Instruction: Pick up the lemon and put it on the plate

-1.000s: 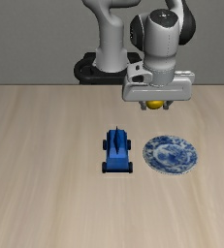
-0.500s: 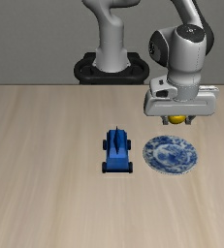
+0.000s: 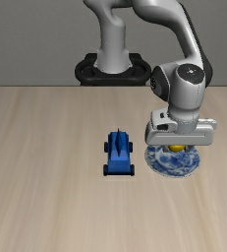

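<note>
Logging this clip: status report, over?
Pincer shut on lemon, low over plate. Lemon not yet released. Toy car beside plate, clear of path.

We see a pale wooden table (image 3: 36, 167) with fine grain lines running from far to near, its far edge meeting a plain grey wall (image 3: 27, 39). Near the middle of the surface, about halfway between the far edge and the near edge, stands a small blue toy car (image 3: 119, 155). It sits upright on dark wheels, its length running from the far edge toward the near edge.
</note>
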Available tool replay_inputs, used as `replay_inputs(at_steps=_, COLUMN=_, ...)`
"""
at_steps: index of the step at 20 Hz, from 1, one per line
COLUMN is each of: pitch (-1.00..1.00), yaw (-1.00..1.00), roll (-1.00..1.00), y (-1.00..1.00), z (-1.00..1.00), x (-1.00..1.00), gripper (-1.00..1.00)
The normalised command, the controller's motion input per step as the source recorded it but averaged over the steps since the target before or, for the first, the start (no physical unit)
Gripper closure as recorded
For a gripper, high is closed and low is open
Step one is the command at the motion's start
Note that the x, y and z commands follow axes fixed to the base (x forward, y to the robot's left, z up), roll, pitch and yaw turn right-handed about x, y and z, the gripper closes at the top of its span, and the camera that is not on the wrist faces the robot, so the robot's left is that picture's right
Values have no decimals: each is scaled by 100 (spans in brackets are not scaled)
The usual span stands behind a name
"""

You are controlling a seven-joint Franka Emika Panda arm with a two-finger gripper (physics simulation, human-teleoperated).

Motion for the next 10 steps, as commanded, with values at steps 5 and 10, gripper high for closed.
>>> replay_inputs(at_steps=5, pitch=0, yaw=0, roll=0, y=0, z=0, x=0, gripper=-100)
replay_inputs(at_steps=10, pitch=0, yaw=0, roll=0, y=0, z=0, x=0, gripper=-100)
